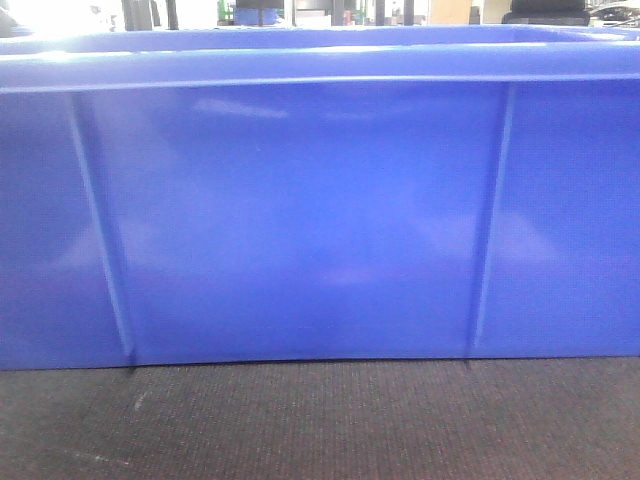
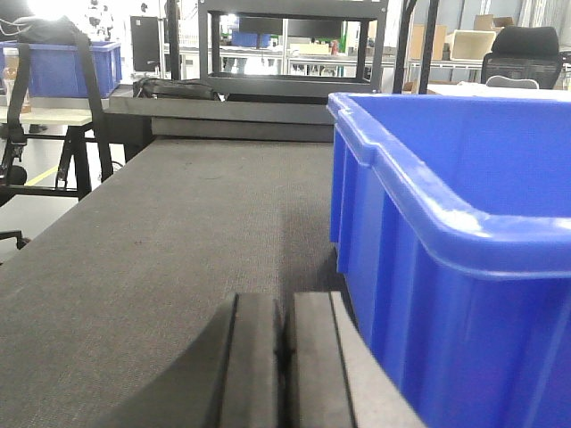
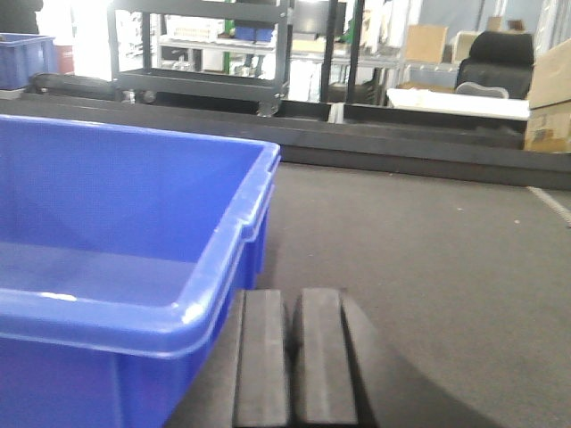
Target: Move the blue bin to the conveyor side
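Fingers of the left arm and fingers of the right arm, pressed together and empty, flank the blue bin resting on the conveyor side bench, equally near.

Right pincer closed — just beside blue bin corner.

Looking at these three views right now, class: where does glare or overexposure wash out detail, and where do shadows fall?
Front view: bright light bleaches the top left above the blue bin, and soft sheen patches lie on its wall. Left wrist view: blown-out window at top left, rim highlight, and the bin's shadow on the conveyor surface. Right wrist view: overexposed background at upper left, small glint on the rim.
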